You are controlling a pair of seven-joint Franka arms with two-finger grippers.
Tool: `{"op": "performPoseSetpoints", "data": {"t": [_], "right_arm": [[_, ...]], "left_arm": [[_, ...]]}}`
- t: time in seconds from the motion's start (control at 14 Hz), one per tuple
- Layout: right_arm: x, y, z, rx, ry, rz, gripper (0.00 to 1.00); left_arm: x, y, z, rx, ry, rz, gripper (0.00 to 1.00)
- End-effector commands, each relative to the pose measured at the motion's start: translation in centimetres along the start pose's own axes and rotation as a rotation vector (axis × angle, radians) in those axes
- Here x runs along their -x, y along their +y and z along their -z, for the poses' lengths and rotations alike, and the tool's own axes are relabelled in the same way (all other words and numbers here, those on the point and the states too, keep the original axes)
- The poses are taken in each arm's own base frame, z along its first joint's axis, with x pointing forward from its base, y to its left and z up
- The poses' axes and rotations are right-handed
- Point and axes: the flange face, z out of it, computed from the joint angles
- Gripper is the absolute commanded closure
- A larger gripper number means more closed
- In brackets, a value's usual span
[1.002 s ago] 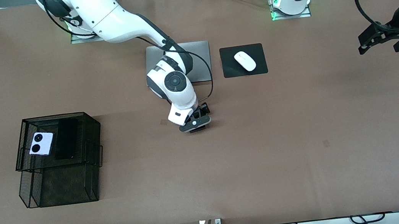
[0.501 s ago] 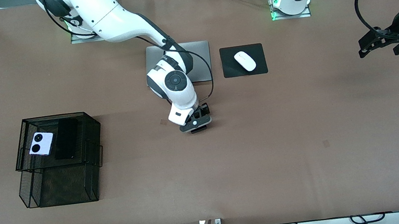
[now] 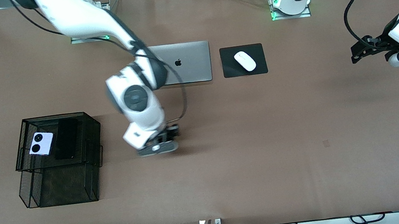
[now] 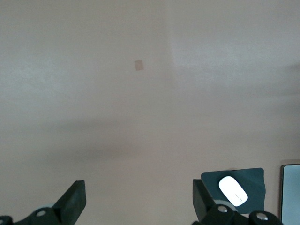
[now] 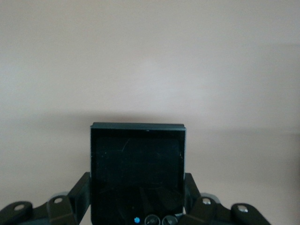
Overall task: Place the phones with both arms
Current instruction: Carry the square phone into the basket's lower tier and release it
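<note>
Right hand point(image 5: 136, 206) clamps the black flip phone point(image 5: 137, 171) between its fingers — left hand point(image 4: 138, 206) gapes empty.

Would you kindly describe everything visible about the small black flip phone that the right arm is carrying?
The small black flip phone is a squarish, folded slab with a dark glossy face and a slim grey-edged rim. It is clamped from both sides between the fingers of the right gripper, which is up over bare brown table between the mesh basket and the middle of the table. Nothing else touches it. In the front view the gripper hides it.
</note>
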Motion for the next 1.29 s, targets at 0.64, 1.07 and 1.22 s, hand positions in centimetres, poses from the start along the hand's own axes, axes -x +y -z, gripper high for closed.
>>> {"op": "performPoseSetpoints", "data": {"t": [0.64, 1.07, 1.22], "right_arm": [[-8.5, 28.5, -2.0, 0.074, -0.054, -0.104, 0.73], [-8.7, 34.7, -8.5, 0.065, -0.031, -0.035, 0.73], [-7.9, 36.3, -9.9, 0.064, -0.057, -0.026, 0.72]], "left_arm": [[0.1, -0.2, 1.0, -0.011, 0.015, 0.010, 0.00], [-0.3, -0.1, 0.1, -0.015, 0.000, 0.008, 0.00], [-0.5, -0.2, -0.1, -0.015, -0.002, 0.010, 0.00]]}}
